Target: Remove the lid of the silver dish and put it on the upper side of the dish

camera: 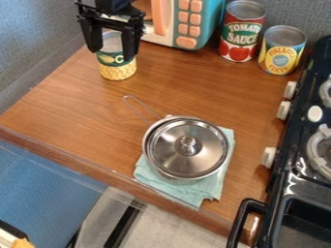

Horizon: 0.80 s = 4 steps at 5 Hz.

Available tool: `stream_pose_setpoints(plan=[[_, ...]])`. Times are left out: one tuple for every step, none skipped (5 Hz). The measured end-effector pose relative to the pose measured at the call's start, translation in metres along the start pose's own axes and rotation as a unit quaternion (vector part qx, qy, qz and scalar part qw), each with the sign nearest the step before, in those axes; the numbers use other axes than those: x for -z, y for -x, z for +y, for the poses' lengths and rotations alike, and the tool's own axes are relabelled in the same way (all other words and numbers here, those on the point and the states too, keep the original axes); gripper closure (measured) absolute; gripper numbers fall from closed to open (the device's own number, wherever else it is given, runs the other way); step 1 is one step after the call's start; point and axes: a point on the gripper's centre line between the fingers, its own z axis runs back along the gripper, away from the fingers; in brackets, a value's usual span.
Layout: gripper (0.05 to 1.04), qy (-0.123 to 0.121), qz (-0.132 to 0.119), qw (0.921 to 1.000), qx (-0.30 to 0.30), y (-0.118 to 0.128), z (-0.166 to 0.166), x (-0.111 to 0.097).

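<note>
Two black fingers (131, 46) of the gripper (112, 54) stand spread apart at the upper left, holding nothing, with the corn can (117, 71) showing between and below them. Well apart from them, the silver dish (154, 164) sits upright on a folded teal cloth (205, 188) near the front edge of the wooden counter (71, 116). Its lid (169, 157) is on, knob (188, 145) up, and its wire handle (139, 107) points toward the upper left. Behind, a teal toy microwave (208, 24) stands left of the tomato sauce can (240, 36) and the pineapple can (282, 51). The black stove (294, 186) is on the right.
</note>
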Motion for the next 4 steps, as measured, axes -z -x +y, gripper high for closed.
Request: stream_pose_setpoints(plan=[[0.084,0.006,0.012,0.9999,-0.002,0.002,-0.002,0.011],[0.084,0.022,0.033,0.9992,0.007,0.023,-0.026,0.027],[0.084,0.023,0.008,0.9991,0.035,0.041,-0.054,0.017],[0.084,0.033,-0.010,0.9976,0.061,0.066,-0.084,0.016]])
